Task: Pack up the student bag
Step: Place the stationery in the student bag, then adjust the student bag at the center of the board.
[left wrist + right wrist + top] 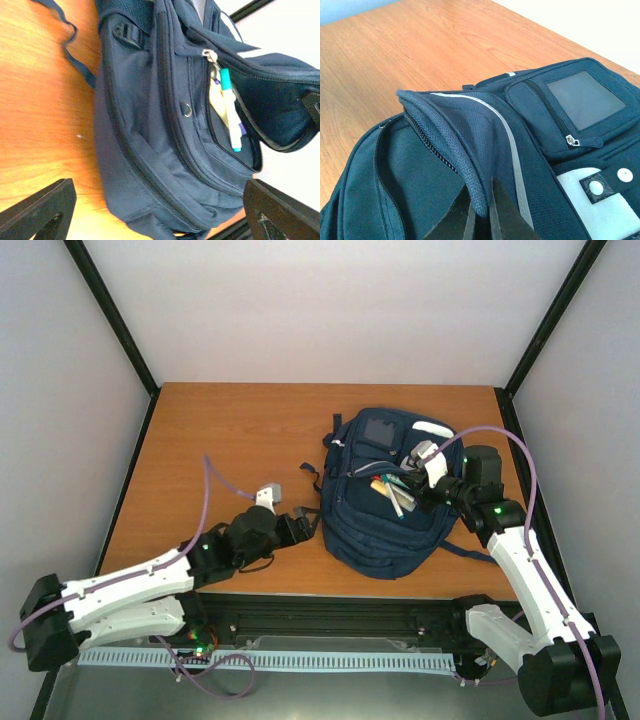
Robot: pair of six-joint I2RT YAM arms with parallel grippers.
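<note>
Packing underway | pens (pixel 227 107) inside student bag (pixel 380 530), ahead of wide-open left gripper (pixel 157 187) | right gripper (pixel 481 192) pinching flap (pixel 445 120) between fingers | zipping left

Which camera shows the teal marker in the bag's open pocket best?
Left wrist: the teal marker stands close and sharp in the student bag's open pocket. Top external shows it small; right wrist shows only fabric.

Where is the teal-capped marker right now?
The teal-capped marker sits in the student bag's open pocket, on the right side of the top view. It is just left of the right gripper, which pinches the bag's flap.
</note>
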